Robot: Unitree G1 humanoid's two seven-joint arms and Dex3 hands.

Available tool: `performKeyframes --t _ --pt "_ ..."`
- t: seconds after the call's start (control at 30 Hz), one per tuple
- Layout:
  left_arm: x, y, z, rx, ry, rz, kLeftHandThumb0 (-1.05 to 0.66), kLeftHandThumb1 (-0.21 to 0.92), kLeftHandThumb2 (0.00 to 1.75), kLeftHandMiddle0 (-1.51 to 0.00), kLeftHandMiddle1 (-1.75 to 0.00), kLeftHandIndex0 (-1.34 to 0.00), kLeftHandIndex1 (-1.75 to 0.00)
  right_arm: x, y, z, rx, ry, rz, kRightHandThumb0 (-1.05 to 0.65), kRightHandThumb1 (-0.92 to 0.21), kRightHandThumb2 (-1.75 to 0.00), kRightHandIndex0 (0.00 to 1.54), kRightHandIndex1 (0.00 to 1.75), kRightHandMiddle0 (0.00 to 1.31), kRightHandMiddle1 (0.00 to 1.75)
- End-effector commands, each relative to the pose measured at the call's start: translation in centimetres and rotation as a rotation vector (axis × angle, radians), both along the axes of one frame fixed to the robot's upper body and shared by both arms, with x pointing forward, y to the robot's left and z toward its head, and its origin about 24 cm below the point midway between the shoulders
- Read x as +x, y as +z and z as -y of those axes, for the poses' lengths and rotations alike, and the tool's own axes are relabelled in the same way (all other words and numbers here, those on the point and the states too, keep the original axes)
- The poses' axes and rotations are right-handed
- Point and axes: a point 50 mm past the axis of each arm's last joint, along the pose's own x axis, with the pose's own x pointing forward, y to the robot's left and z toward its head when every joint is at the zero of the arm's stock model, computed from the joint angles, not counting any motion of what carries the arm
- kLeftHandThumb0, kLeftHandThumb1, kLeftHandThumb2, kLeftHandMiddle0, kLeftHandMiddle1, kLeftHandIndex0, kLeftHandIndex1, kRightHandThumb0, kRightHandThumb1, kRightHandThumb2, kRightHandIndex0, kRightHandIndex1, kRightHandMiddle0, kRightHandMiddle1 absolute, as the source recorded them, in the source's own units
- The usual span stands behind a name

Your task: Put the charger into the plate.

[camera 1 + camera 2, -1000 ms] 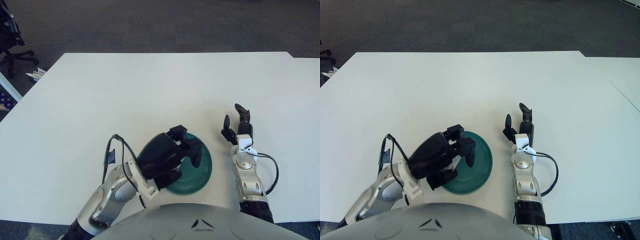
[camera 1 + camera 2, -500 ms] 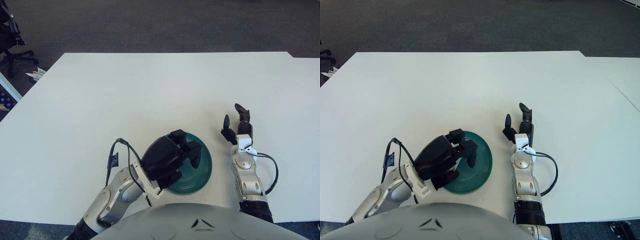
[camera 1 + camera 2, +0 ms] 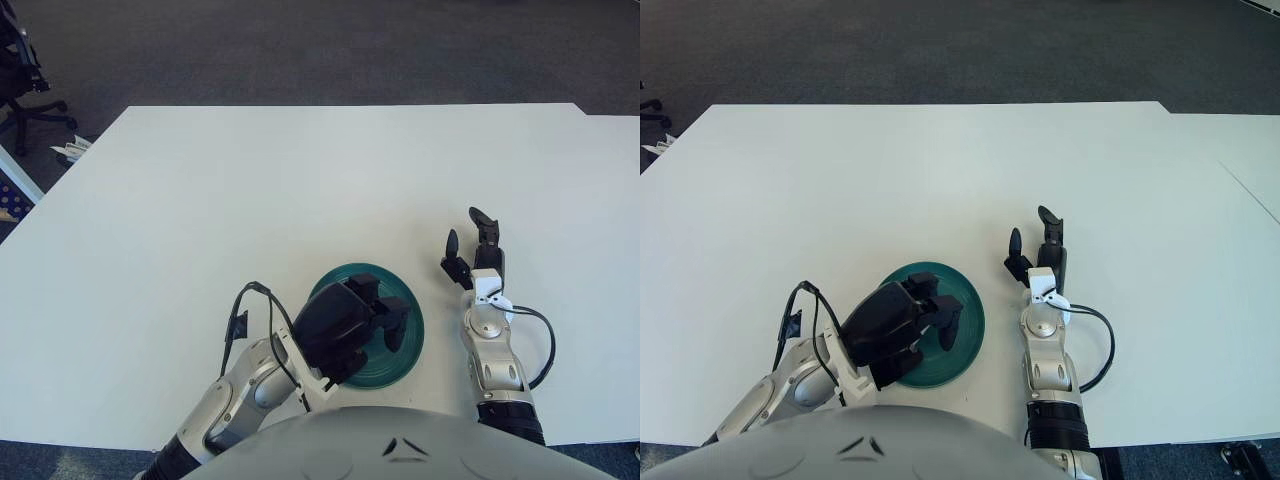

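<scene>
A teal plate [image 3: 408, 350] lies near the table's front edge, in the middle. My left hand [image 3: 385, 318] is low over the plate's left half, its black fingers [image 3: 948, 322] curled downward and shut. The charger is not seen anywhere on the table. It is hidden inside that grasp, and only a dark mass shows under the palm. My right hand [image 3: 470, 245] shows to the right of the plate, a short gap away, fingers spread and holding nothing.
The white table [image 3: 300, 180] stretches far ahead and to both sides. A second table edge [image 3: 1240, 150] adjoins at the right. An office chair [image 3: 20, 80] and a grey carpet lie beyond the far left corner.
My left hand has moved right and down, from beside the plate's left rim to low over its inside. The right hand has stayed where it was.
</scene>
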Motion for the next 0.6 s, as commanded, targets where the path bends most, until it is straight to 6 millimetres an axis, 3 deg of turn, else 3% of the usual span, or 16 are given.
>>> performKeyframes --t 0.0,0.4,0.47,0.53,0.57 --pt "0.08 -0.13 0.03 -0.011 0.016 0.004 0.0 -0.1 1.74 -0.96 -1.61 -0.7 -1.75 -2.66 -4.52 -0.95 0.092 -0.009 -0.272 -0.65 -0.92 -0.84 0.15 0.0 0.0 0.56" --pt "0.38 -0.15 0.51 -0.04 -0.005 -0.013 0.0 -0.08 1.72 -0.94 -1.63 -0.69 -1.75 -2.63 -4.53 -0.95 0.085 -0.011 -0.268 -0.66 -0.92 -0.84 0.15 0.0 0.0 0.56" --pt "0.56 -0.07 0.63 -0.062 -0.017 -0.037 0.0 -0.04 1.71 -0.89 -1.69 -0.66 -1.75 -2.55 -4.53 -0.98 0.081 -0.01 -0.265 -0.66 -0.92 -0.84 0.15 0.0 0.0 0.57" --pt "0.65 0.0 0.67 -0.08 -0.025 -0.055 -0.01 0.14 1.46 -0.75 -1.72 -0.6 -1.59 -2.5 -4.53 -0.99 0.079 -0.009 -0.264 -0.66 -0.92 -0.85 0.16 0.01 0.0 0.57" --pt "0.65 0.18 0.65 -0.093 -0.024 -0.069 -0.01 0.17 1.43 -0.73 -1.73 -0.6 -1.57 -2.49 -4.52 -0.99 0.078 -0.009 -0.264 -0.66 -0.92 -0.85 0.16 0.01 0.0 0.57"
